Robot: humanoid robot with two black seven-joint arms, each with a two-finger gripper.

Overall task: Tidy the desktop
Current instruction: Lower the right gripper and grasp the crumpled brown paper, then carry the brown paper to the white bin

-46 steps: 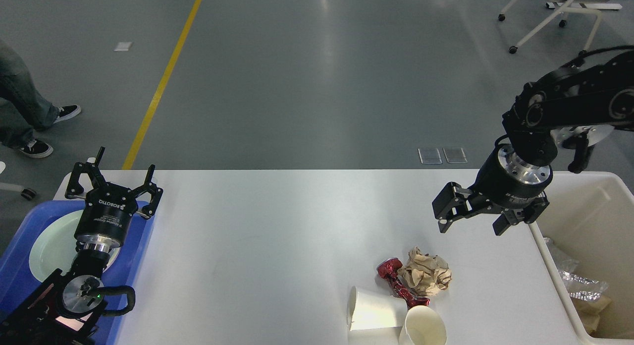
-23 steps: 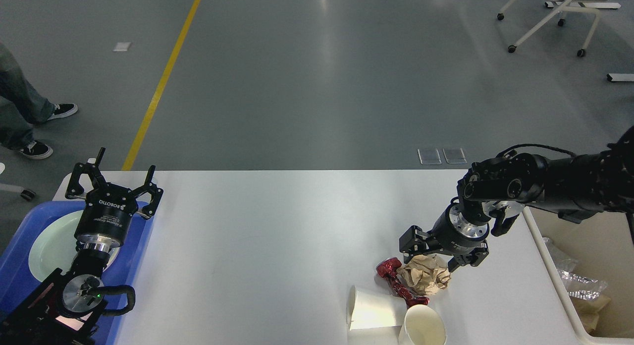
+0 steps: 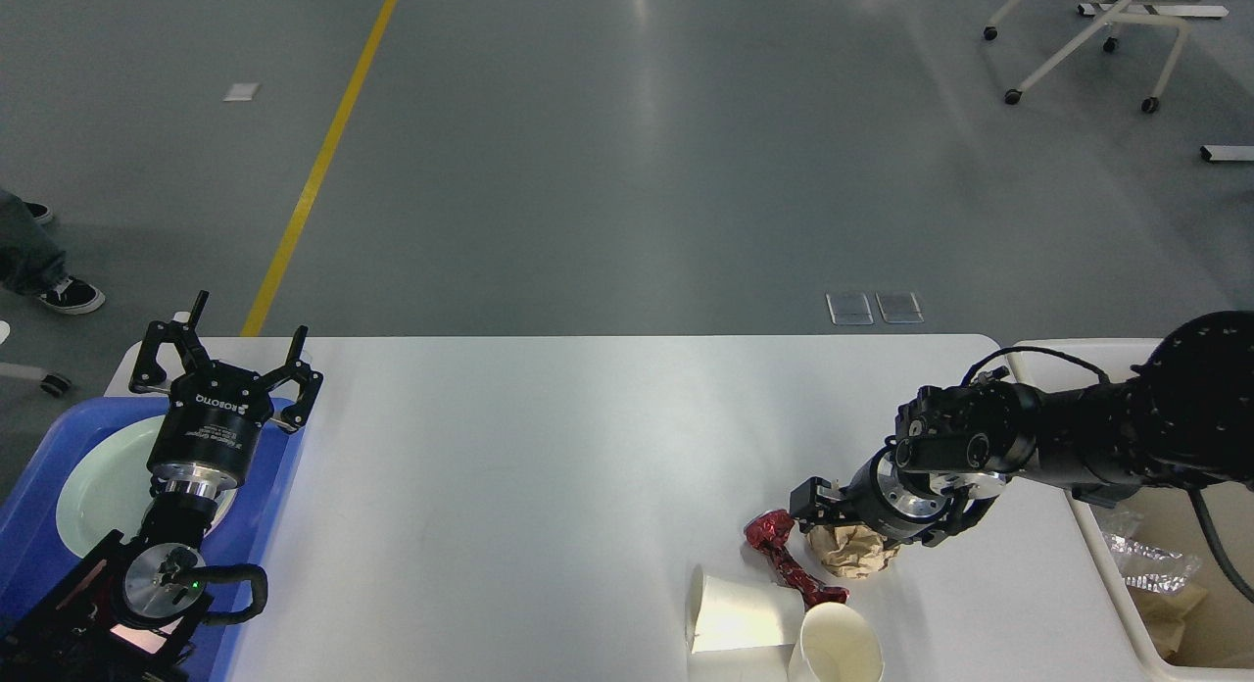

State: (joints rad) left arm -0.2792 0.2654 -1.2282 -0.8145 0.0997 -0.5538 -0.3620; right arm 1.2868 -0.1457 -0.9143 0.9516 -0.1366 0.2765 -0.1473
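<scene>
Desktop: wide white tabletop, fills the lower half of the head view. All places below are given relative to it.

On the desktop, near its front right: a crumpled brown paper ball, a red foil wrapper touching the ball's left side, and two white paper cups lying tipped at the front edge, just in front of the wrapper. Off the desktop's right end, a cream bin with clear plastic and paper scraps already inside. Over the desktop's left end, a blue tray holding a pale plate.

Right gripper: down on the paper ball, wrist pitched toward the front edge. One finger shows at the ball's left; the other is hidden behind the wrist. Fingers straddle the ball, but whether they have clamped it I cannot tell.

Left gripper: fingers spread wide, holding nothing, above the tray's far edge.

Step in hand (judgement): picking up the paper ball for disposal. Next move calls for a firm close on the ball without snagging the wrapper, a lift clear of the desktop, then a swing rightward over the bin rim and release. Cups and wrapper remain to clear.

Change from the earlier frames: one second ago the right gripper hung high near the desktop's right end, well apart from the litter; it has since dropped and reached in to the ball. The ball now looks partly covered. The left arm has not moved. A person's shoes beyond the desktop's left have shifted further out of view.
</scene>
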